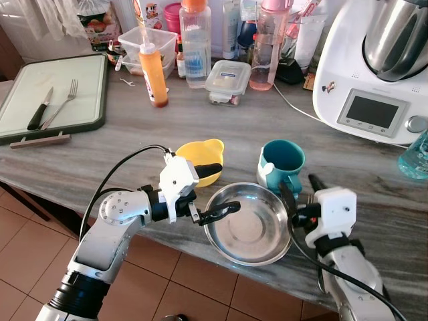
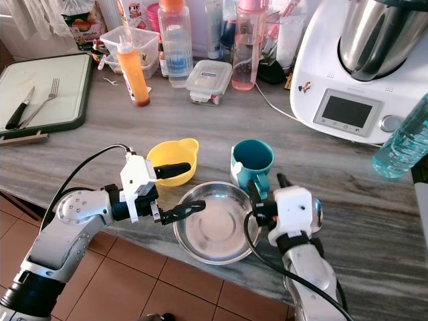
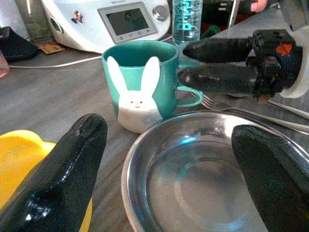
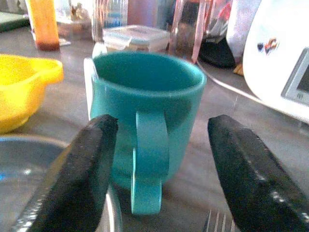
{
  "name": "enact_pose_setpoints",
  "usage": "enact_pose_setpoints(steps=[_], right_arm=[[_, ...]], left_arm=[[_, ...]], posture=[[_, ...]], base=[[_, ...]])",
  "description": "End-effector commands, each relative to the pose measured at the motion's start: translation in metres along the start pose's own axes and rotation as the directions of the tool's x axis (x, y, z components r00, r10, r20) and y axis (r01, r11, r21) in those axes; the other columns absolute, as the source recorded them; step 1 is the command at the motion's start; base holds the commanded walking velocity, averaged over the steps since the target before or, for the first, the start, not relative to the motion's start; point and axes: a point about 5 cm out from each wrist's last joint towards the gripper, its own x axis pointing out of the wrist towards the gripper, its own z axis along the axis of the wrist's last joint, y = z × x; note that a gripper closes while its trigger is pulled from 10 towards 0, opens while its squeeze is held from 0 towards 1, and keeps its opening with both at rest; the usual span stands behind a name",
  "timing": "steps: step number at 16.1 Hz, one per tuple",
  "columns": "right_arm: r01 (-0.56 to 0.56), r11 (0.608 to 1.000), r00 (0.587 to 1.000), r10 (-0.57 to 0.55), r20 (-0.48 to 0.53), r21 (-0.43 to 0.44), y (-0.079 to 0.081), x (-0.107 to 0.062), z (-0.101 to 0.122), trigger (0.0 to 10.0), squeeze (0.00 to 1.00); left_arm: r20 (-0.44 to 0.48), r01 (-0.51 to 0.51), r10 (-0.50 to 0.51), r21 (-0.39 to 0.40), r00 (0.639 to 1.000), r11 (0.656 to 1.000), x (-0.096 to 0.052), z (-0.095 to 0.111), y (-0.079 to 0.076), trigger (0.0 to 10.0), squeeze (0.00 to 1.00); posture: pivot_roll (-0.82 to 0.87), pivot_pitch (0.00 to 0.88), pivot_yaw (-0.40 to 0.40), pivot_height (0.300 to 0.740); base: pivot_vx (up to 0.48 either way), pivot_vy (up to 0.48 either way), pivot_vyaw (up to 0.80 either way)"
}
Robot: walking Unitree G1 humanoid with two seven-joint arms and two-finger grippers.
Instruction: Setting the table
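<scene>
Left claw [image 1: 215, 190], fingers apart, straddles the steel bowl's [image 1: 247, 227] rim at the counter's [image 1: 134, 144] front edge; right claw [image 1: 301, 194], also apart, faces the teal mug [image 1: 281, 164].

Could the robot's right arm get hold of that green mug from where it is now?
Probably yes. The right gripper is open and faces the mug handle-on, with nothing between them. The steel bowl lies close beside its inner finger and might get nudged.
</scene>
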Motion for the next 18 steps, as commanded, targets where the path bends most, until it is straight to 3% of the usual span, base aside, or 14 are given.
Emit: enact_pose_setpoints(steps=[1,12,14,16,18], right_arm=[[0.009,1.0,1.0,-0.009,0.027,-0.012,-0.001,0.0,0.009,10.0,1.0],[0.047,0.998,0.992,-0.042,0.122,-0.041,-0.002,0.0,0.042,10.0,1.0],[0.049,0.998,0.99,-0.044,0.131,-0.034,0.0,-0.001,0.046,10.0,1.0],[0.08,0.996,0.988,-0.076,0.136,-0.026,-0.002,-0.002,0.048,10.0,1.0],[0.118,0.993,0.981,-0.114,0.158,-0.014,-0.007,-0.003,0.057,10.0,1.0]], left_arm=[[-0.006,0.013,-0.013,0.014,1.0,1.0,0.002,0.002,-0.002,10.0,0.0],[0.085,-0.047,0.044,0.032,0.995,0.998,0.011,0.019,0.011,10.0,0.0],[0.12,-0.103,0.099,0.03,0.988,0.994,0.014,0.026,0.02,10.0,0.0],[0.138,-0.241,0.236,0.014,0.962,0.971,0.015,0.027,0.03,10.0,0.0],[0.187,-0.415,0.408,-0.002,0.894,0.91,0.012,0.032,0.045,10.0,0.0]], posture=[[0.11,0.124,0.028,0.74],[0.1,0.111,0.026,0.74],[0.1,0.107,0.023,0.74],[0.1,0.094,0.006,0.74],[0.1,0.085,-0.006,0.74]], base=[[0.0,0.0,0.0],[0.0,0.0,0.0],[0.0,0.0,0.0],[0.0,0.0,0.0],[0.0,0.0,0.0]])
